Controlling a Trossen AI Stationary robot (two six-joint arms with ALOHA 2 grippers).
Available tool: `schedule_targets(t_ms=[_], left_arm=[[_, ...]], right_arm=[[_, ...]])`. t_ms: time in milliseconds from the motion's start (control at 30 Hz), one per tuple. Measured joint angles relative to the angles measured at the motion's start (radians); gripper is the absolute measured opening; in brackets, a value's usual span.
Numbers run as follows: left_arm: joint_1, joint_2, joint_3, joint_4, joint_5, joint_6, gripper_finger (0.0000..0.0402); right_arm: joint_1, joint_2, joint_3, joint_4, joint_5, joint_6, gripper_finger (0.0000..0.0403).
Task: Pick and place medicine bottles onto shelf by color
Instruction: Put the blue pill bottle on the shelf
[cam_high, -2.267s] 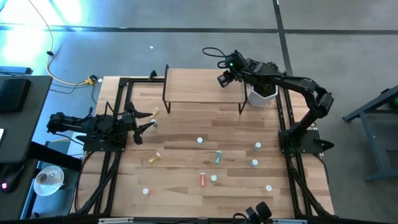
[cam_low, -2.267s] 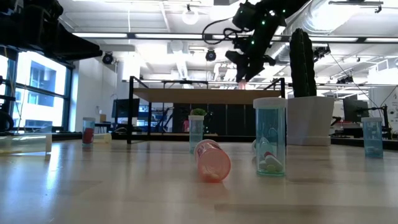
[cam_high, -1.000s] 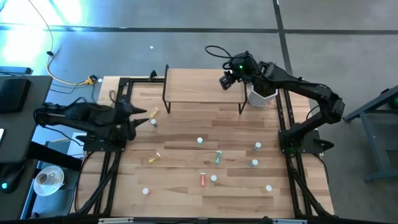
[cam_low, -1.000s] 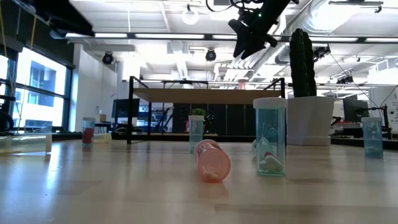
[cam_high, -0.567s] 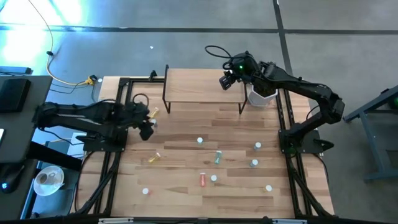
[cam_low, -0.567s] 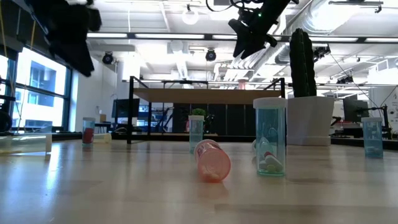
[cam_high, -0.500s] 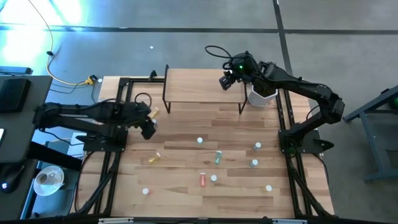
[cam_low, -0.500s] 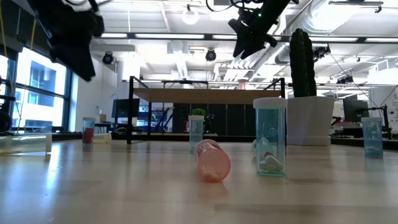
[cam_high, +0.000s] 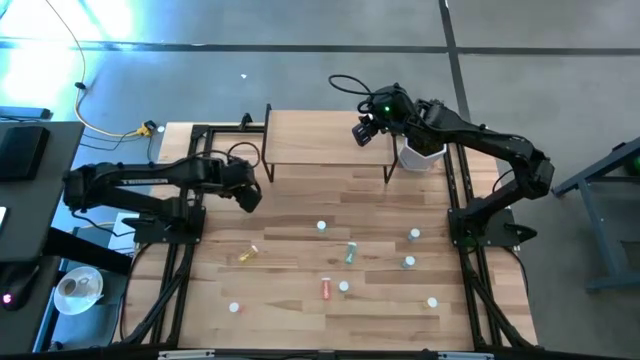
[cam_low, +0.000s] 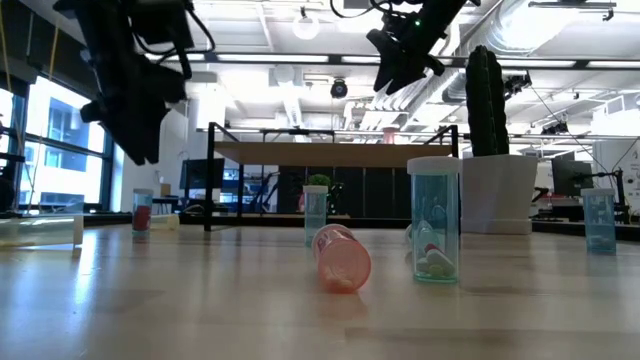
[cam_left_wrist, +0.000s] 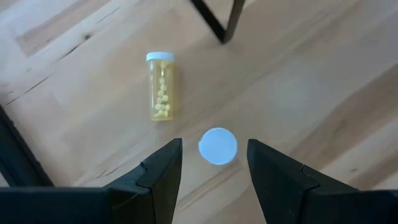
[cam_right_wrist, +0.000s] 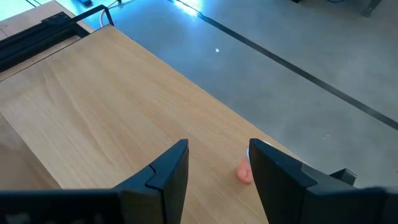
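Left pincer (cam_left_wrist: 211, 163) partly open, empty, poised directly above an upright bottle with a pale cap (cam_left_wrist: 217, 145) near the shelf's front-left leg (cam_left_wrist: 219, 18); cap sits between the fingers but not gripped. Yellow bottle (cam_left_wrist: 161, 94) lying on its side just beside it on the tabletop (cam_high: 300, 230).

Right pincer (cam_right_wrist: 214, 163) open, empty, held over the right end of the shelf (cam_high: 320, 140). Small pink bottle (cam_right_wrist: 244, 173) resting on the shelf board just beyond the fingers, near its far edge. No other bottle discernible on the shelf.

Progress, as judged: early. One pink bottle placed; nearly all the rest left on the tabletop — another yellow one lying at front left (cam_high: 247, 255), a green one (cam_high: 350, 253) and a red one (cam_high: 326, 289) lying mid-table, several white-capped ones standing to the right (cam_high: 414, 235). Low view confirms a pink bottle on its side (cam_low: 342, 257) and teal upright ones (cam_low: 434, 220) close to that camera.

Next step, presumably: descent and closure of the left pincer on the capped bottle.
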Motion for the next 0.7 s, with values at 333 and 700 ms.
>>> schedule_targets(t_ms=[333,700], left_arm=[[0.016,0.089,0.0,0.01,0.014,0.001,0.0172],[0.015,0.18,0.003,0.036,0.019,0.001,0.0172]], right_arm=[[0.0,0.0,0.0,0.0,0.0,0.0,0.0161],[0.0,0.0,0.0,0.0,0.0,0.0,0.0161]])
